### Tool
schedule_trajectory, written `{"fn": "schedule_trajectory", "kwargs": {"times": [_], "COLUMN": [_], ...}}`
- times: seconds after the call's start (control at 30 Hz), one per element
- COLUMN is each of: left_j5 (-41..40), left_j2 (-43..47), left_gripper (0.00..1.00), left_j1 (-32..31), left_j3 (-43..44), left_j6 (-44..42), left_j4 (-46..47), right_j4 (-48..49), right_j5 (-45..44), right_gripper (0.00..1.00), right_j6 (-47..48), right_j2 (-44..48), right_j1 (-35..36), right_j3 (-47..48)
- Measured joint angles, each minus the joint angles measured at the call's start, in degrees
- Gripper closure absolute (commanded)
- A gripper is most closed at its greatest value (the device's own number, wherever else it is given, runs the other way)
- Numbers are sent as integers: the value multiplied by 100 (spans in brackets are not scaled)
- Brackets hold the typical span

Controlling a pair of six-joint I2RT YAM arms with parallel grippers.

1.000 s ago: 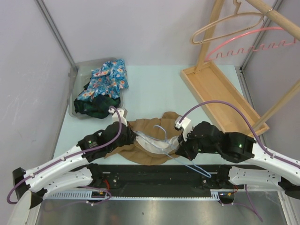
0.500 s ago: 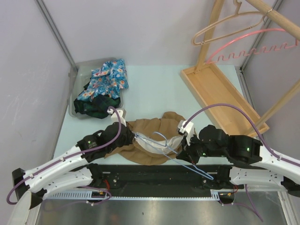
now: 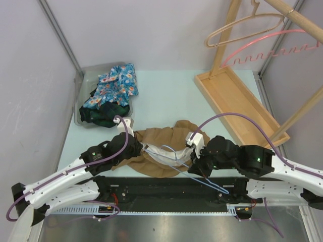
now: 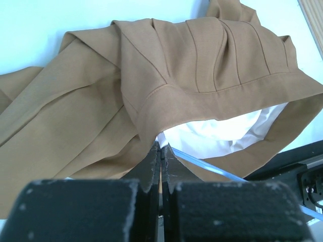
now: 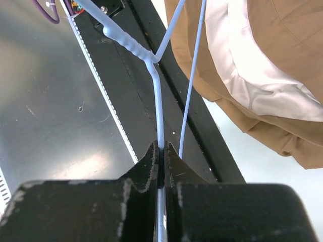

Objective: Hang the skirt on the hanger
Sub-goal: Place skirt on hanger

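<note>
The tan skirt [image 3: 162,142] with white lining lies bunched near the table's front edge. My left gripper [image 3: 143,149] is shut on its waistband edge, which folds up from the fingertips in the left wrist view, where the skirt [image 4: 192,65] fills the picture and the left gripper [image 4: 161,148] pinches the fabric. The light blue wire hanger [image 3: 209,180] slants from the skirt's opening out over the front frame. My right gripper [image 3: 195,166] is shut on it. The right wrist view has the right gripper [image 5: 162,147] clamped on one wire of the hanger [image 5: 157,101], the skirt [image 5: 282,55] to its right.
A grey bin [image 3: 81,85] of floral and dark clothes stands at the back left. A wooden rack base [image 3: 237,103] lies at the right, with a pink hanger [image 3: 262,48] and a tan hanger [image 3: 242,27] on its rail. A black frame [image 3: 161,184] borders the front edge.
My right gripper swung a little right and toward the front edge, then back left, carrying the hanger with it. The left gripper keeps its hold on the skirt, shifted slightly.
</note>
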State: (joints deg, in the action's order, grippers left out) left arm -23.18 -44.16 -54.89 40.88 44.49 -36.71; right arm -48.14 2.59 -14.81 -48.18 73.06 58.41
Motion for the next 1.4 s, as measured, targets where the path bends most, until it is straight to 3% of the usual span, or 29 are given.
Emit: {"fn": "schedule_trajectory", "kwargs": {"times": [0.43, 1.4], "left_j5": [-63, -282], "left_j2": [170, 461], "left_gripper": [100, 100], "left_j1": [0, 0], "left_j3": [0, 83], "left_j6": [-44, -245], "left_j4": [-197, -807], "right_j4": [160, 1038], "right_j5": [-81, 575], "right_gripper": [100, 100], "right_j6": [35, 487], "right_j2": [205, -992], "right_j1": [7, -2], "right_j3": [-9, -13]}}
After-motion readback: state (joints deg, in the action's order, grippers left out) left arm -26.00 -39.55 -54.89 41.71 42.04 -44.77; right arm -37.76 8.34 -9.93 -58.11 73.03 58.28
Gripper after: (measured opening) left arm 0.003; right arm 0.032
